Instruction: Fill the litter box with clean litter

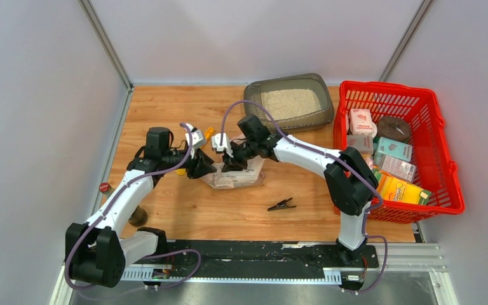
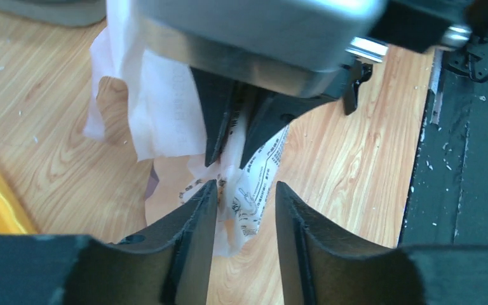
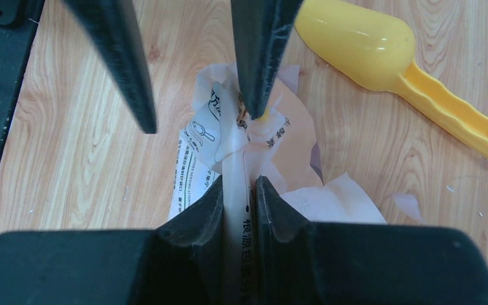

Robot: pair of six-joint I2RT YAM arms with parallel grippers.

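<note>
The litter box (image 1: 284, 81) sits at the back of the table with clean litter (image 1: 290, 103) lying pale beige inside it. In the middle of the table a crumpled translucent printed bag (image 1: 236, 176) stands pinched upward. My right gripper (image 3: 238, 190) is shut on a fold of the bag (image 3: 229, 146). My left gripper (image 2: 244, 190) faces it from the left, open, with the bag's film (image 2: 254, 178) hanging between its fingers against the left one. The two grippers (image 1: 206, 166) (image 1: 229, 162) almost meet over the bag.
A yellow scoop (image 3: 362, 41) lies on the wood just left of the bag. At the right stands a red mesh basket (image 1: 387, 85) holding several packets. A black clip (image 1: 281, 204) lies in front of the bag. A small red-capped object (image 1: 105, 188) rests at the left edge.
</note>
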